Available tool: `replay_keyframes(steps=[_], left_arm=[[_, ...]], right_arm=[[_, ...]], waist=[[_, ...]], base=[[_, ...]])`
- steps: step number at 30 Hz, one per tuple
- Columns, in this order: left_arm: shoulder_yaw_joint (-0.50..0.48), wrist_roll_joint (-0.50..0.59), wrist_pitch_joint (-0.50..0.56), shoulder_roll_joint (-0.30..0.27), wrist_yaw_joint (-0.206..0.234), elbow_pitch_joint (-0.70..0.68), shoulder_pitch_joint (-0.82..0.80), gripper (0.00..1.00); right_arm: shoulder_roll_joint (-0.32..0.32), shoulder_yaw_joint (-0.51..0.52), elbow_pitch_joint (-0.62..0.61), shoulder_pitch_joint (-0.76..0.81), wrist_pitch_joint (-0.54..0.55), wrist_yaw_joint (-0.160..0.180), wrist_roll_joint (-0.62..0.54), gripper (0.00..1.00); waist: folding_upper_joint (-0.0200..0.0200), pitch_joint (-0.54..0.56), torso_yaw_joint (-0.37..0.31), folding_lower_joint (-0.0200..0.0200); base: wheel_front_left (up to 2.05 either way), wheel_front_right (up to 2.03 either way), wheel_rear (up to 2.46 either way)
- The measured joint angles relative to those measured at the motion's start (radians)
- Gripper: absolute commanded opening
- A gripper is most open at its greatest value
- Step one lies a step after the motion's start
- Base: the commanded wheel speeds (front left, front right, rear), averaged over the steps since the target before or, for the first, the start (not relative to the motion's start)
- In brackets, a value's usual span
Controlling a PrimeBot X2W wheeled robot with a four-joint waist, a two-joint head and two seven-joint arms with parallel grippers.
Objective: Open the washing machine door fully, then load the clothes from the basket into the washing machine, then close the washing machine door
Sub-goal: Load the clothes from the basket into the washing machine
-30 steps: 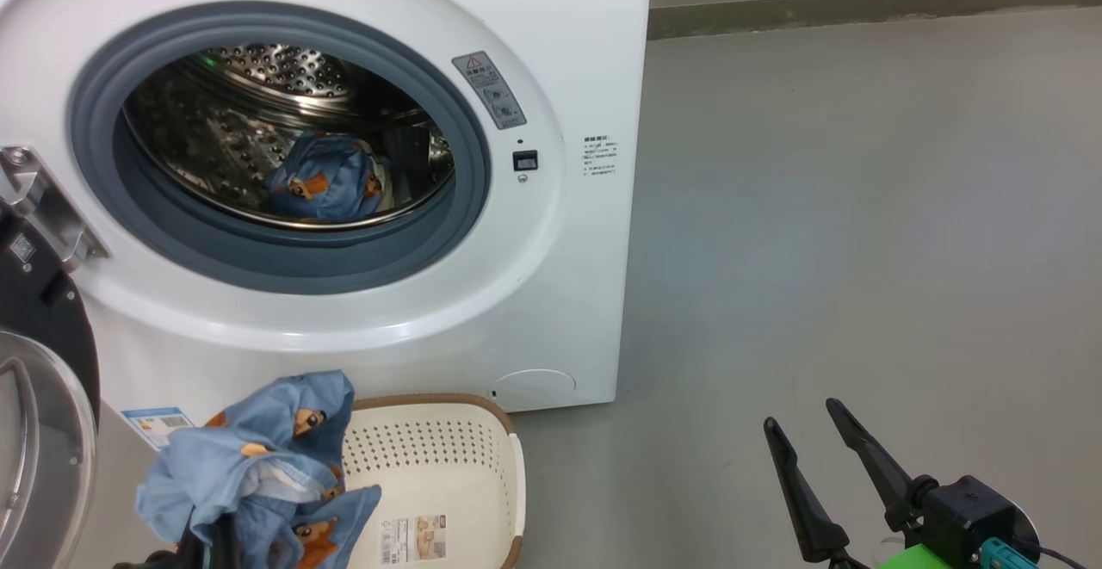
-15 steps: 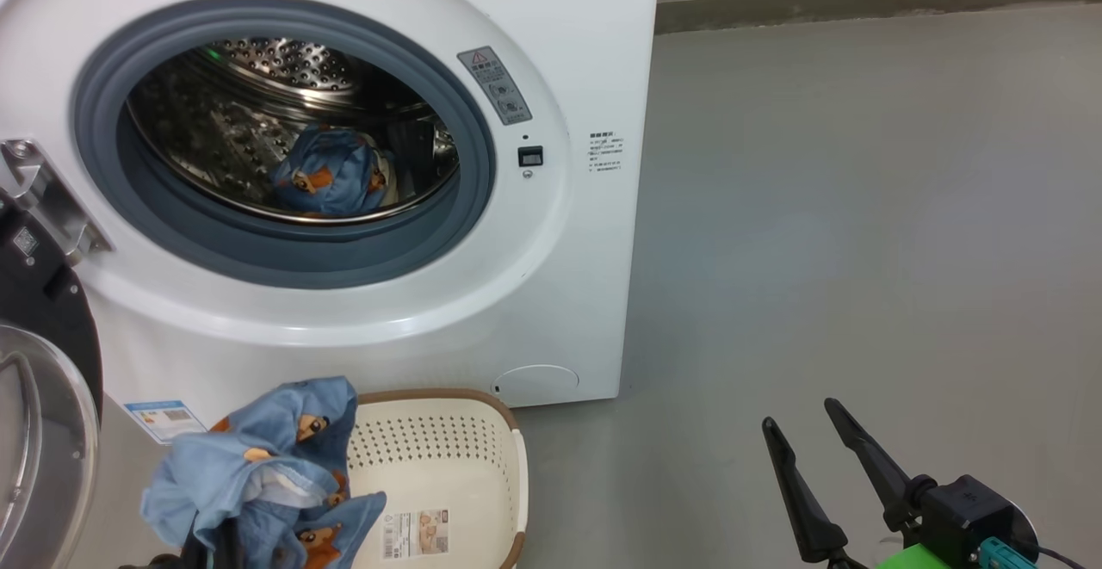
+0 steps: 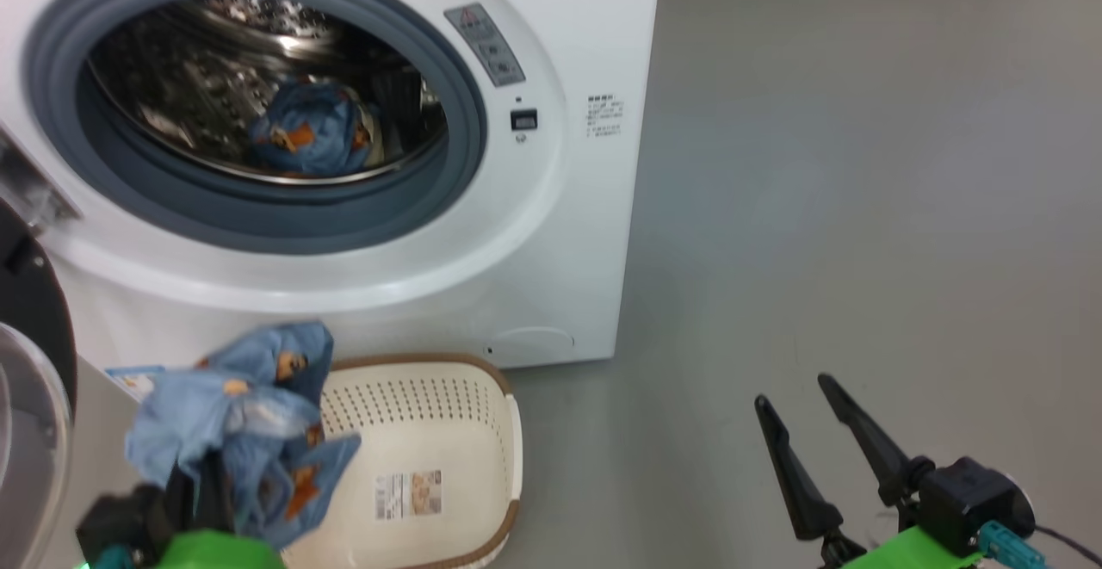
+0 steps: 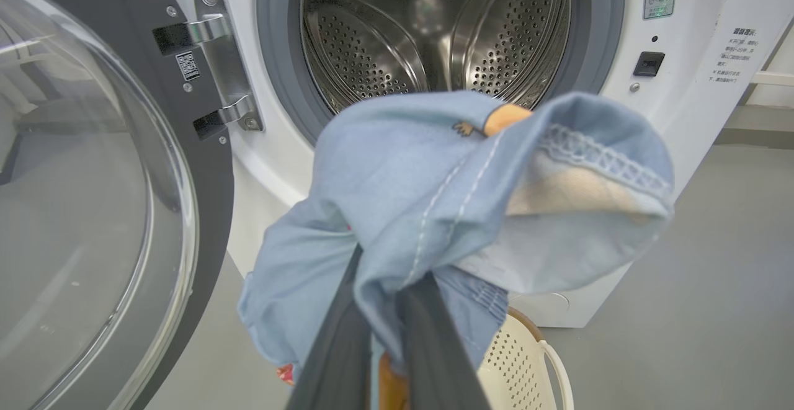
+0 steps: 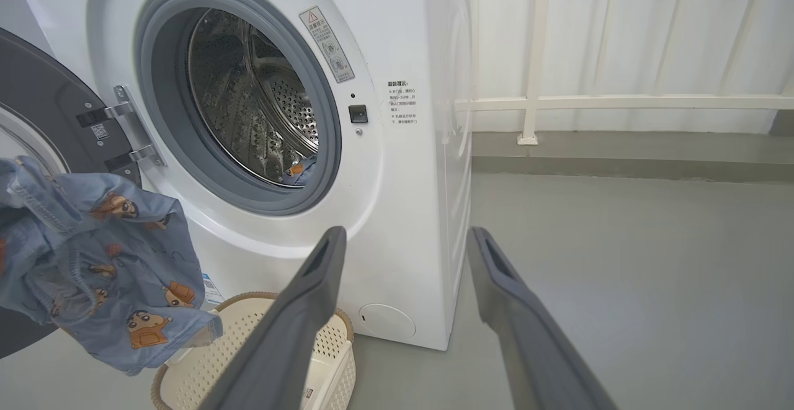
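Two tools are in play here, and both are mine. My left tool (image 4: 389, 273) is pressing its fingers together on a bunch of light-blue clothes (image 3: 241, 414) with orange-brown patches. It is holding the bunch in the air, on the near side of the washing machine (image 3: 568, 233). The cloth is hanging over the left edge of the basket (image 3: 482, 397) and draping down around the fingers.

My right tool (image 3: 794, 390) is hovering over the grey floor (image 3: 861, 207) on the right, well apart from the machine. Its fingers are standing wide apart and gripping nothing.

The door (image 3: 26, 311) is standing open at the left, hanging on its metal hinge (image 4: 223, 62), with the glass centre bulging toward me. The drum (image 4: 434, 25) is showing through the grey seal, and a second blue bundle (image 3: 310, 126) is lying at the bottom of it.

The basket is sitting on the floor just in front of the machine, near its lower right corner, and a paper label (image 3: 409, 493) is lying on its bottom.
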State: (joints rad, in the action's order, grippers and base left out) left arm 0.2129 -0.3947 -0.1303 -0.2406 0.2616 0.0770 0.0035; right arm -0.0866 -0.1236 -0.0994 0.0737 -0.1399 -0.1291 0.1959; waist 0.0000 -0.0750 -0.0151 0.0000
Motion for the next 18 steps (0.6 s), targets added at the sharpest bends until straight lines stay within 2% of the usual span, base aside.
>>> replay_keyframes(steps=[9,13,18], left_arm=[[-0.006,-0.029,0.000,0.001,-0.066,0.172,-0.286,0.00],[-0.016,-0.062,0.029,-0.002,-0.110,0.242,-0.424,0.00],[-0.021,-0.077,0.068,-0.022,-0.144,0.294,-0.557,0.00]], right_arm=[[-0.013,-0.009,-0.015,-0.092,-0.025,0.000,0.002,1.00],[-0.016,-0.011,-0.015,-0.138,-0.044,0.000,0.006,1.00],[-0.017,-0.021,-0.013,-0.188,-0.064,0.000,0.013,1.00]], waist=[[0.0000,-0.126,-0.009,0.0000],[0.0000,-0.196,-0.018,0.0000],[0.0000,-0.268,-0.031,0.0000]], base=[[0.00,0.00,0.00],[0.00,0.00,0.00],[0.00,0.00,0.00]])
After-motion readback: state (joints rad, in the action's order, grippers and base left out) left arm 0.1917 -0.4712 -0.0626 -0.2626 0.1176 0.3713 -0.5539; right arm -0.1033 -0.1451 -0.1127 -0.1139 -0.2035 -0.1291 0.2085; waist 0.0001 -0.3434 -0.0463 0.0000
